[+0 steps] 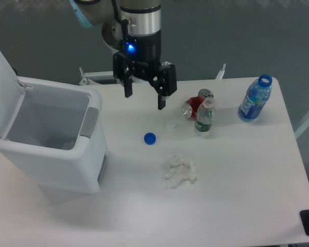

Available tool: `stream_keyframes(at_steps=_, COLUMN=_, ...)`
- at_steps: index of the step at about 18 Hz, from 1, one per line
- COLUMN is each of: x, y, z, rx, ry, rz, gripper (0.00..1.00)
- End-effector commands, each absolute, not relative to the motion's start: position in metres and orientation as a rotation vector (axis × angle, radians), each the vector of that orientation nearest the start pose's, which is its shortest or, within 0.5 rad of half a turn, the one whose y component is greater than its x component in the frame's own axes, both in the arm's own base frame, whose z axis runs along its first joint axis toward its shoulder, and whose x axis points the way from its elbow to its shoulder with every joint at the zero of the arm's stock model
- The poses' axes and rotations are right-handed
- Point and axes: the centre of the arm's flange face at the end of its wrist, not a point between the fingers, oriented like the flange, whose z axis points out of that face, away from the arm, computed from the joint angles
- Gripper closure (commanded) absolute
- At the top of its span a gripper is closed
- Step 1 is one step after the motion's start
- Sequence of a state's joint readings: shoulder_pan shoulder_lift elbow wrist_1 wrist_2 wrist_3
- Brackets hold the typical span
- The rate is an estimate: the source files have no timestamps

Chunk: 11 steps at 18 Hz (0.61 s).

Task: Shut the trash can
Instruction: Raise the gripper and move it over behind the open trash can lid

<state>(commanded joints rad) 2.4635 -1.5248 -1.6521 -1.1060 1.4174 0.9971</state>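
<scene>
On the white tabletop [237, 206] the trash can [51, 149] stands open, its lid [1, 59] apparently tilted up behind; to its right hangs the end effector [145, 100], fingers spread, empty

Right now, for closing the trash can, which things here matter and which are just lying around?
For the job:
trash can, its lid standing open
gripper, open, above the table

Lying about:
blue bottle cap
crumpled white paper
red can, on its side
small green-label bottle
blue bottle, uncapped
</scene>
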Motion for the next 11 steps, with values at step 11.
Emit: stream_keyframes(at_steps=11, x=-0.3, y=0.427, z=0.551, rx=-2.701, ry=0.144, rz=0.404, gripper=0.0)
